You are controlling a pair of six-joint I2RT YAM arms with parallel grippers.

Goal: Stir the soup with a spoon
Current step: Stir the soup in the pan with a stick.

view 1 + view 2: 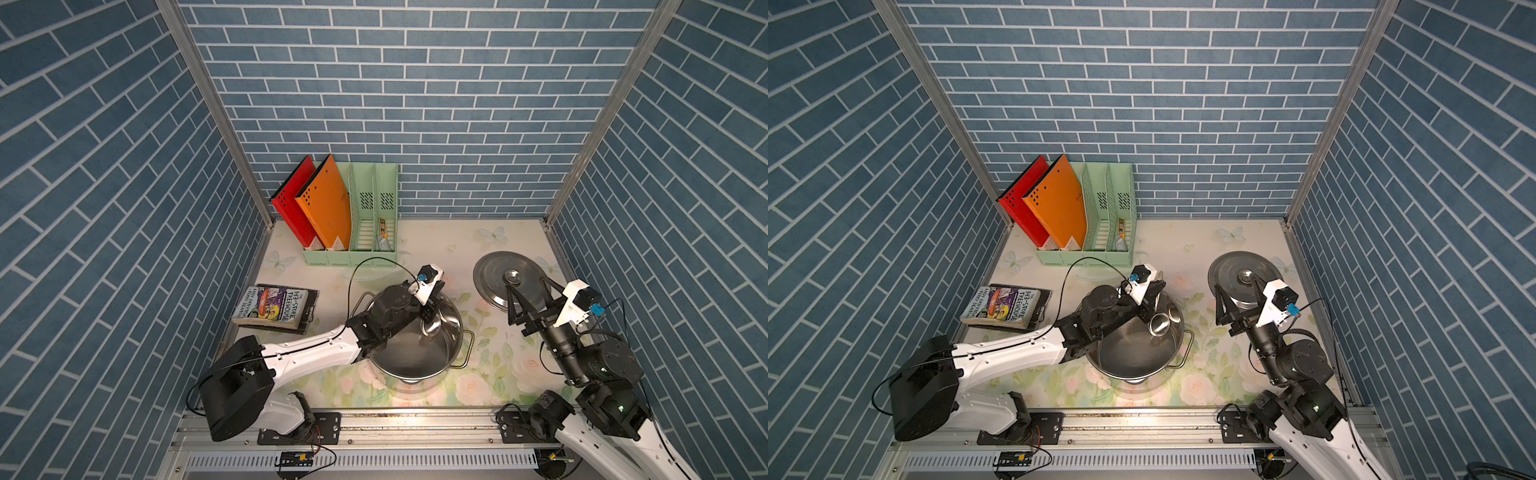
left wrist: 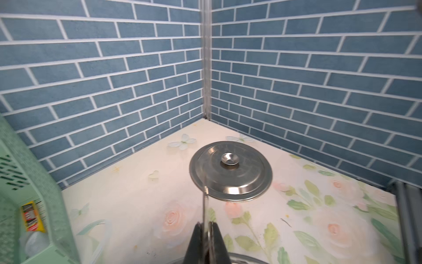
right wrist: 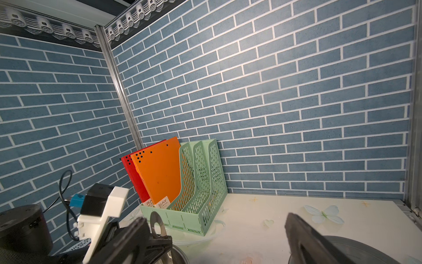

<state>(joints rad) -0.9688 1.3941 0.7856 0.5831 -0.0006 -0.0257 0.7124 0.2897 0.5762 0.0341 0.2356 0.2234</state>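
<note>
Progress, as judged: under way, not complete. Note lid [image 1: 490, 272] already off pot [image 1: 409, 359], lying flat on counter [image 1: 436, 249], well apart from pot on right arm's side. Note spoon [image 1: 1158, 325] standing tilted in pot, bowl inside near wall on lid side, thin handle pinched tight in left claw [image 2: 206, 225]. Note right claw [image 1: 527, 286] spread wide, holding nothing, poised over lid; contact not evident. Cannot tell pot contents: bare steel or clear liquid, indistinguishable. Remaining, as judged: sweep bowl round pot several turns, then lift out or let go of spoon.

Legible writing:
- On book [image 1: 274, 309], flat on counter beside pot: "TREEHOUSE" below a partly read "…-STORE…" line; along cover edge, "TERRY DENTON" next to a second name.
- On folders [image 3: 159, 169] in green rack [image 3: 205, 182]: pale lettering at foot, too small to read.
- On yellow-red pack [image 2: 32, 217] in rack: print unreadable.
</note>
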